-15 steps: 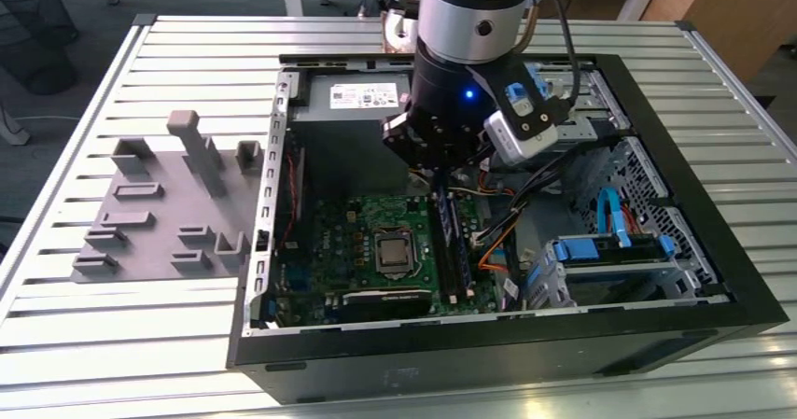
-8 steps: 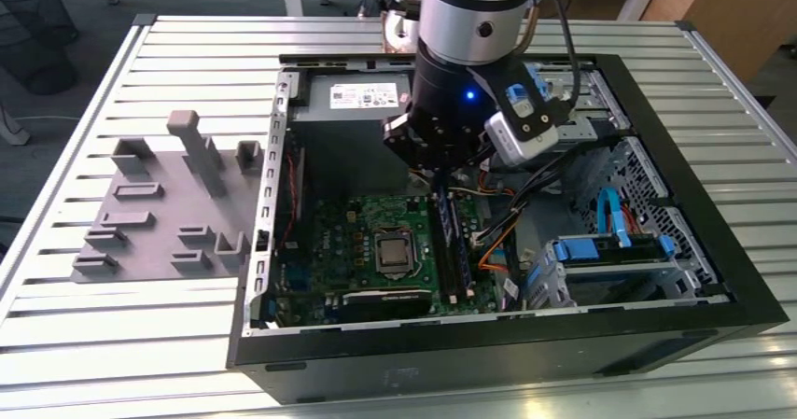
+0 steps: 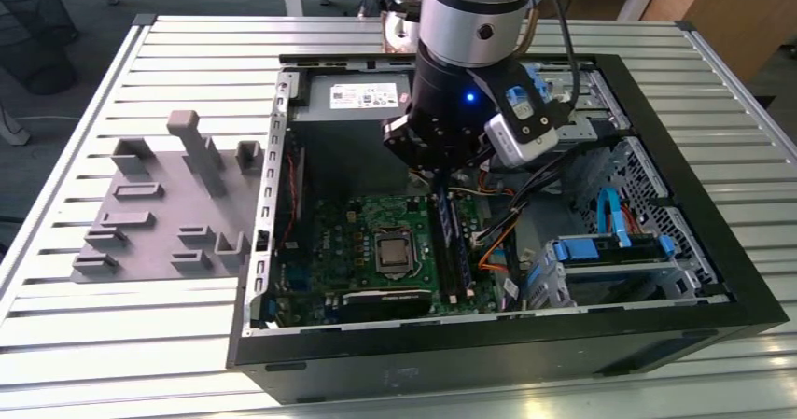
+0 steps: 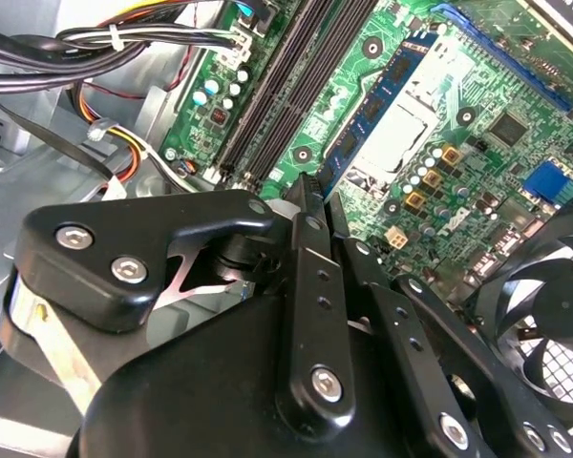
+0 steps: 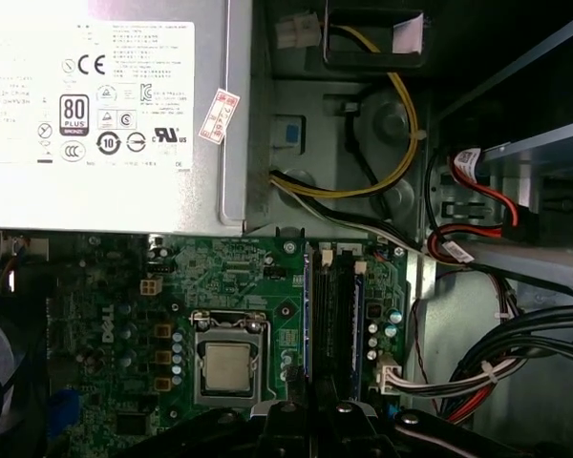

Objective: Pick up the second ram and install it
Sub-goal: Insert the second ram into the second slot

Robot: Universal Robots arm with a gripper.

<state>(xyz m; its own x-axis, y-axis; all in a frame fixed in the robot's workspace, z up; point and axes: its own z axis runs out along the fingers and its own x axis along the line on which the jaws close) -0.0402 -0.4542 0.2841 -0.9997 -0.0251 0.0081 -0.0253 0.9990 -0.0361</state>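
In the exterior view we see the arm reaching down into an open computer case [image 3: 734, 293] that lies on a slatted table [image 3: 75, 335]. The gripper [image 3: 439, 169] hangs just above the motherboard [image 3: 336, 251], over the memory slots [image 3: 451, 242] beside the processor socket [image 3: 391, 251]. A long dark stick hangs over those slots below the gripper; we take it for the second ram [image 3: 446, 237], and the fingers are closed on it. On the exterior view's left, gray fixture blocks [image 3: 174, 204] sit on the table, well apart from the case.

In the second wrist view the gripper [image 4: 310, 196] shows its black fingers [image 4: 306, 248] drawn close together, pointing toward the green board. Something sits between them. A dark stick [image 4: 368, 105] with chips is held at the fingertips, above the board by the socket [image 4: 411, 124], and a fan [image 4: 554, 305] is at the board's edge.

In the first wrist view we see the power supply [image 5: 115, 105], the socket [image 5: 227, 367], and the memory slots [image 5: 334, 315] with dark sticks in them, running toward the gripper [image 5: 315, 412]. Cables [image 5: 516, 353] bundle near the slots.
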